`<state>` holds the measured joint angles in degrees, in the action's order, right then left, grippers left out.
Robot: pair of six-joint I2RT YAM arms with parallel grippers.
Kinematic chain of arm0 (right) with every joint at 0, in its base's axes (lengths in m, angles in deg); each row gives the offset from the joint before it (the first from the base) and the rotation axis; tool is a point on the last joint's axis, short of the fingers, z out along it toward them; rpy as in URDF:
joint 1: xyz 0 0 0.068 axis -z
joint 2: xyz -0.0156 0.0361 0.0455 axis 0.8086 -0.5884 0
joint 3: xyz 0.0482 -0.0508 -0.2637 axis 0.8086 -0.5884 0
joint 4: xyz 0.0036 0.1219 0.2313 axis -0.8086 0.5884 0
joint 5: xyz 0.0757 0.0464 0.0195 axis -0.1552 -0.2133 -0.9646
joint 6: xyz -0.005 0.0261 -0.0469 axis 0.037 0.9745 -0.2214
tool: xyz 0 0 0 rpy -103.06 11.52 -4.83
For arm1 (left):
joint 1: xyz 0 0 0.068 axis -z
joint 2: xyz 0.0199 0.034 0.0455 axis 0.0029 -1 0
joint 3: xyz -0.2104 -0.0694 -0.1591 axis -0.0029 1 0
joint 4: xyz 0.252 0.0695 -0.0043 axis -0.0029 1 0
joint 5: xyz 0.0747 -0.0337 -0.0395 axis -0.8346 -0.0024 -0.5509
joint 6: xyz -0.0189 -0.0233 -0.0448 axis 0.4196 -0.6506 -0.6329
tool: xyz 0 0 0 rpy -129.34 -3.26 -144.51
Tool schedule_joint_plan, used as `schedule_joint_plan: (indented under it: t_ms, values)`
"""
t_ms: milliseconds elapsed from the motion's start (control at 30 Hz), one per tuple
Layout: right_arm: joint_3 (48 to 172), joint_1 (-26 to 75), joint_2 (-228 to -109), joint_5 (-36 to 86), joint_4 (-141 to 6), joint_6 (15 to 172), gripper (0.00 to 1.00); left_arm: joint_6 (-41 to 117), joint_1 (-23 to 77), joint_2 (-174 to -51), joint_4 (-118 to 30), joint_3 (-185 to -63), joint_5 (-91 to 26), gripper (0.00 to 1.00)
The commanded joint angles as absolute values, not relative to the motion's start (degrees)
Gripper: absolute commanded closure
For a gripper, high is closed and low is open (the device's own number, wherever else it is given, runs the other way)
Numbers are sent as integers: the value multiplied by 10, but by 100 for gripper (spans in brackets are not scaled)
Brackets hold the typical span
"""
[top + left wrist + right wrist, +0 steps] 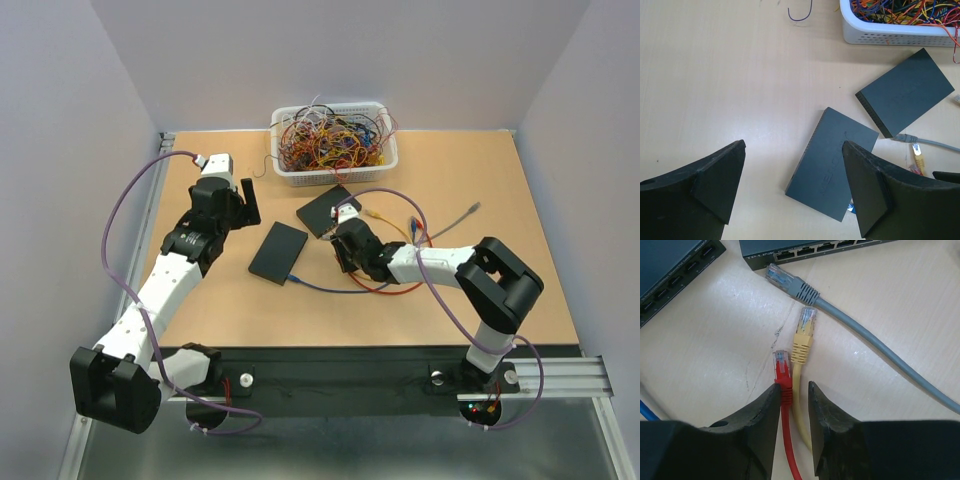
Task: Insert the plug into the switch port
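Two flat black switches lie mid-table, one (278, 252) nearer and one (328, 210) farther. The right wrist view shows their port rows, the switch port edge (810, 247) at the top and another (680, 270) at upper left. Three plugs lie on the table facing them: grey (785, 279), yellow (806, 325) and red (781, 365). My right gripper (792, 386) is low over the table, its narrow jaws straddling the red and yellow cables. The left finger touches the red boot and a slit remains beside the yellow cable. My left gripper (794, 145) hovers wide open to the left of the nearer switch (832, 165).
A white basket (330, 178) full of tangled coloured wires stands at the back centre. A blue cable (310, 285) runs from the nearer switch toward the right arm. Loose red, yellow and grey cables trail right of the switches. A short purple wire (800, 15) lies left of the basket.
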<state>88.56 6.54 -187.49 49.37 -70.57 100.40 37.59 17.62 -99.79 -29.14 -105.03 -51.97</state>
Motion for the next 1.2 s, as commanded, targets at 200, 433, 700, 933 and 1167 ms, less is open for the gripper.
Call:
schedule_joint_plan:
  t_ms: [200,433,700,933,1167]
  values:
    - [875,64,-1845,467,-714,1018,67,385,173,-992,-307,-1051,-533,11]
    - [868,60,-1852,459,-714,1025,71,385,173,-996,-305,-1052,-536,11]
    - [864,49,-1854,458,-714,1031,72,385,173,-999,-304,-1053,-536,11]
    - [861,46,-1860,451,-716,1034,72,386,173,-1002,-302,-1052,-537,11]
    - [857,44,-1859,435,-717,1039,71,385,173,-1003,-302,-1053,-537,11]
